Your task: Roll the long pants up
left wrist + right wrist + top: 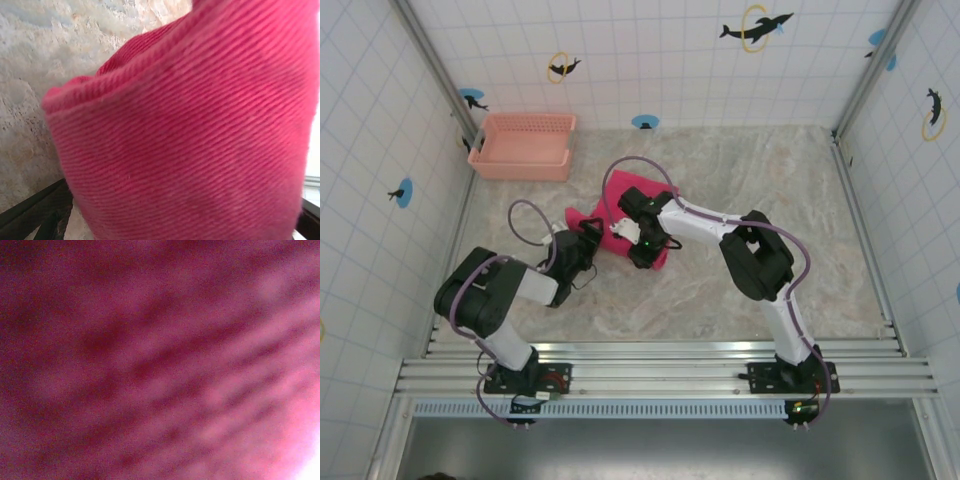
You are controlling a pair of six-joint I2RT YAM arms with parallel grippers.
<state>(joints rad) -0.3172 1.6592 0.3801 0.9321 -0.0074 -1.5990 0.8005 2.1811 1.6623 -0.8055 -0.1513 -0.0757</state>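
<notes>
The long pants (582,216) lie bunched at the centre of the table (740,200). Our left hand (592,232) gapes wide at their nine o'clock end, likely to tuck it. Our right hand (636,236) pins the top, but we cannot tell its grip.

We note bare tabletop (800,180) at right and lower centre; basket (525,147) blocks upper left, bunched long pants (660,257) block centre.

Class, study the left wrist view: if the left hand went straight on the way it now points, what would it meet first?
The long pants: their folded pink cloth sits right ahead of the left hand, seemingly very close, though exact depth is unclear.
</notes>
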